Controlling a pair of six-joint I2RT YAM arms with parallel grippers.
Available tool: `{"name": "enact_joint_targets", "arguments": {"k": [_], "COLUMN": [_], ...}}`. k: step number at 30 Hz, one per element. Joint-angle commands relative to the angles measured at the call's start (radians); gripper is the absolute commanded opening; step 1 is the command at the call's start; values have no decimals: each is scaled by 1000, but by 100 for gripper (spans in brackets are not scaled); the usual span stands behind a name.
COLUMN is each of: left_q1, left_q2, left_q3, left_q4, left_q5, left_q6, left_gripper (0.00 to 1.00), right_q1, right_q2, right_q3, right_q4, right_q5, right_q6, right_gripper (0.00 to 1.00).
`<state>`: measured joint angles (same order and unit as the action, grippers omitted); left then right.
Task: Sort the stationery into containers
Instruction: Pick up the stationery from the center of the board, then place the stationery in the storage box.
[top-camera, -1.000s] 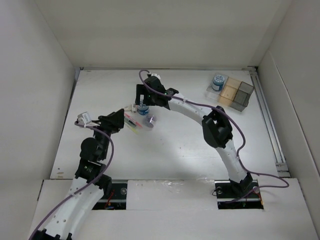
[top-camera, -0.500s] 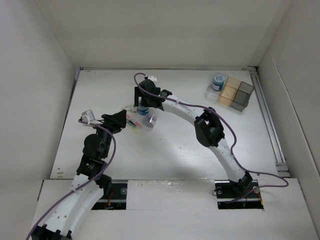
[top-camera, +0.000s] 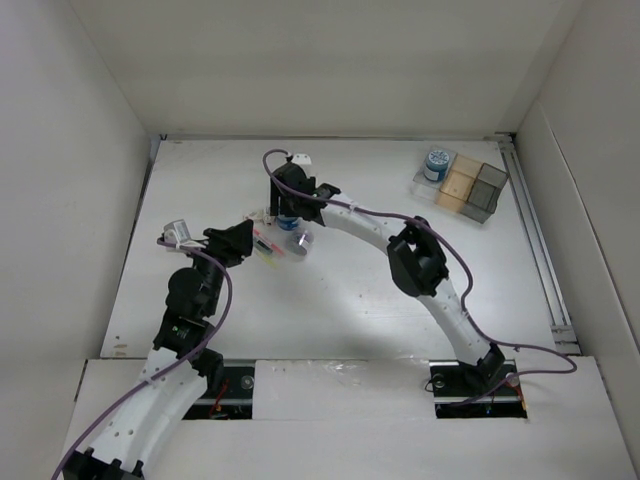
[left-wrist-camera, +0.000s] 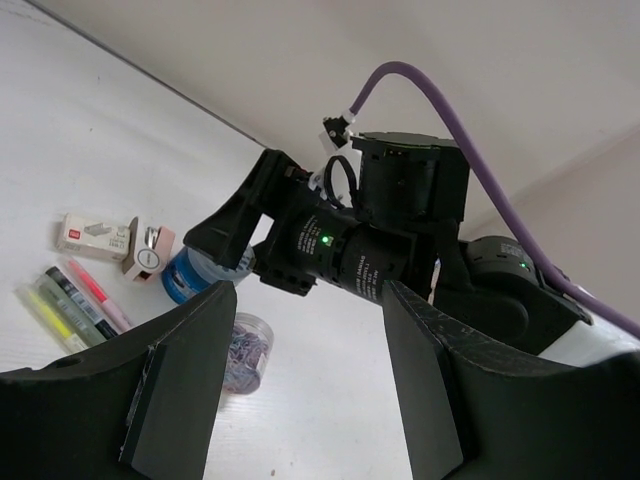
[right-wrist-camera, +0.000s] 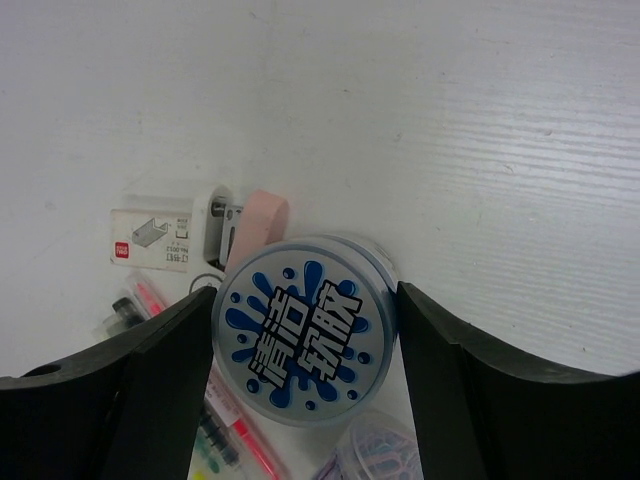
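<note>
Over the white bench, the right hand is clasping the blue tub by both sides, just beside the pens. Nearby, the left hand is hovering open, holding nothing. Far right, the bins are sitting together, a second blue tub occupying the clear one.

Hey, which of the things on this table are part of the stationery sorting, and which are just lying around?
For the job: blue tub, second blue tub already binned, clip jar, pens, staples box, pink mini stapler, bin block.
Just there: purple cable, table, enclosure walls.
</note>
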<state>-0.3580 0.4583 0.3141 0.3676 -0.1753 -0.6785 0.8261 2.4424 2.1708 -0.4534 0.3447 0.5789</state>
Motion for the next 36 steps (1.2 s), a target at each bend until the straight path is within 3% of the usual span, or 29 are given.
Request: {"name": "enact_joint_targets", "arguments": {"k": [1,8,13,18,24,36], "left_q1": [1,1,1,1,1,1], "left_q2": [10,78,173,255,273,313], "left_q3": [5,23,57,80,80,89], "left_q4": [43,53,62,71,80,90], "left_q5": [17,51,117,154,163,172], "left_q6": [-4,5,25,25,34,34], "left_gripper": [57,57,57,58,58,59], "right_q1": [-2,-154,-389,-622,-719,-728], "right_q2": [-106,-328,-416,-430,-448,-445], "right_q3": [-20,-129,-201,-246,-298,-378], "right_q4": [67,163,98,56,47,81], "right_q5": [56,17,140,123,65,10], "right_q6": [35,151,164,194,194,176], "right_gripper": [42,41,38,38,38,38]}}
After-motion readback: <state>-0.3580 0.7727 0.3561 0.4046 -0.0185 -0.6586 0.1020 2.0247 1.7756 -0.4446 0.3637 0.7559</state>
